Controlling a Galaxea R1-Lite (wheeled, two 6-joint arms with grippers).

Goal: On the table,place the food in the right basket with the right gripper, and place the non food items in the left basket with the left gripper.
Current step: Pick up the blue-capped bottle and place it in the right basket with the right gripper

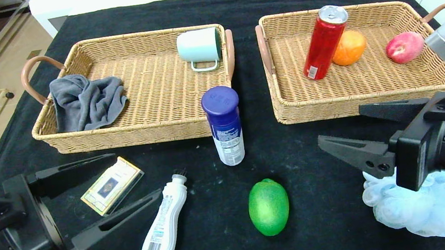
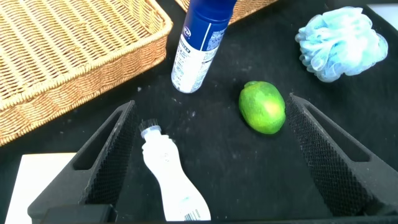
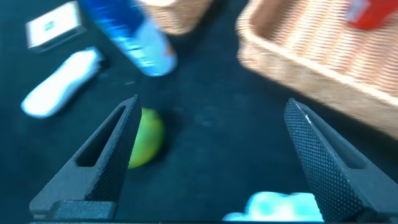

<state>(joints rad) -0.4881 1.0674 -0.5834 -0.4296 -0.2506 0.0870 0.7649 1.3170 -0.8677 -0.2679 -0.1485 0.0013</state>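
Observation:
On the black table (image 1: 324,215), the white canister with a blue cap (image 1: 225,127) stands in front of the left basket's right corner. The lime (image 1: 268,207) lies in front of it. The red can (image 1: 325,42) leans inside the right basket (image 1: 367,101). The white bottle with a black cap (image 1: 165,223) and the card box (image 1: 112,184) lie front left. The pale blue pouf (image 1: 426,205) lies front right. My left gripper (image 1: 134,175) is open and empty above the bottle (image 2: 168,174) and the card box. My right gripper (image 1: 340,124) is open and empty above the pouf, with the lime (image 3: 148,138) beside one finger.
The left basket (image 1: 120,132) holds a grey cloth (image 1: 86,100) and a pale green mug (image 1: 199,46) on its side. The right basket also holds an orange (image 1: 349,47) and a pink fruit (image 1: 405,47). The table's left edge drops to the floor.

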